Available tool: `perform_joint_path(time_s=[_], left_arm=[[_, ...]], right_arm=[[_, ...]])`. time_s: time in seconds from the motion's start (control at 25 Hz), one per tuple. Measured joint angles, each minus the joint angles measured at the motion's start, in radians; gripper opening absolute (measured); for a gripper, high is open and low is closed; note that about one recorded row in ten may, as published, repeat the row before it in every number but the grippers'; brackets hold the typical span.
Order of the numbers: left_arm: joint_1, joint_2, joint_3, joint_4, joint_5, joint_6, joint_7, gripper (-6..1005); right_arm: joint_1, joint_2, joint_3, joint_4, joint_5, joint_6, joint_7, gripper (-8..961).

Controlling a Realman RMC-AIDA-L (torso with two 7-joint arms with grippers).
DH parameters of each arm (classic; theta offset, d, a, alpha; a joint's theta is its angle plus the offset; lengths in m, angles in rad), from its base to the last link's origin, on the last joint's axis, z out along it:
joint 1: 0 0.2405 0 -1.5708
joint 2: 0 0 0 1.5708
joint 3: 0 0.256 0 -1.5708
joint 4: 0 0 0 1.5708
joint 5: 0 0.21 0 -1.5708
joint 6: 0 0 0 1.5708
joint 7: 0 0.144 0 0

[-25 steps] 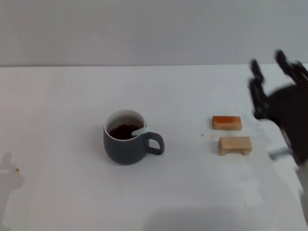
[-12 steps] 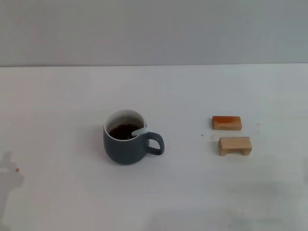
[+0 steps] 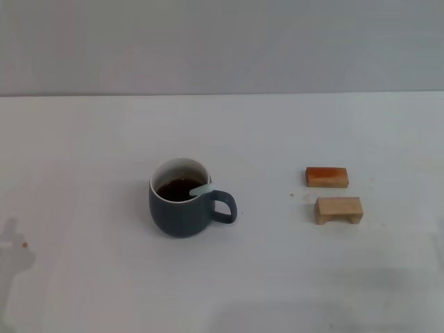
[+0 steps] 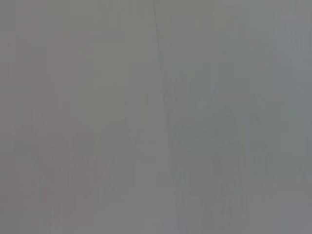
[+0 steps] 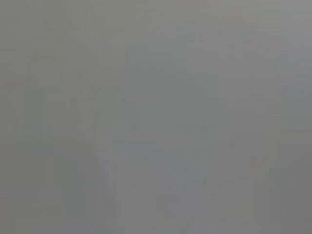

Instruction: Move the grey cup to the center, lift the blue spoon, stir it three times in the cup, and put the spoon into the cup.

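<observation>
The grey cup [image 3: 182,208] stands upright near the middle of the white table, its handle pointing right and dark brown liquid inside. The blue spoon [image 3: 202,188] rests in the cup; only the pale blue end of its handle shows, leaning on the rim by the handle side. Neither gripper appears in the head view. Both wrist views show only a plain grey surface, with no fingers and no objects.
Two small wooden blocks lie right of the cup: an orange-topped one [image 3: 327,176] and a plain one [image 3: 338,209] just in front of it. The white table [image 3: 104,139] reaches back to a grey wall. A tiny orange speck [image 3: 24,243] sits at the left.
One second ago the right gripper stood at the right edge of the head view by the blocks; it has since withdrawn out of view. The cup, spoon and blocks have not moved.
</observation>
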Motion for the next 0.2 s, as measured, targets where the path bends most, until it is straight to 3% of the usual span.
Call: perform_joint_path(time_s=[0.2], left_arm=[[0.0, 0.0, 0.0, 0.0, 0.0, 0.0, -0.001, -2]], right_arm=[[0.01, 0.001, -0.015, -0.017, 0.001, -0.021, 0.002, 711]])
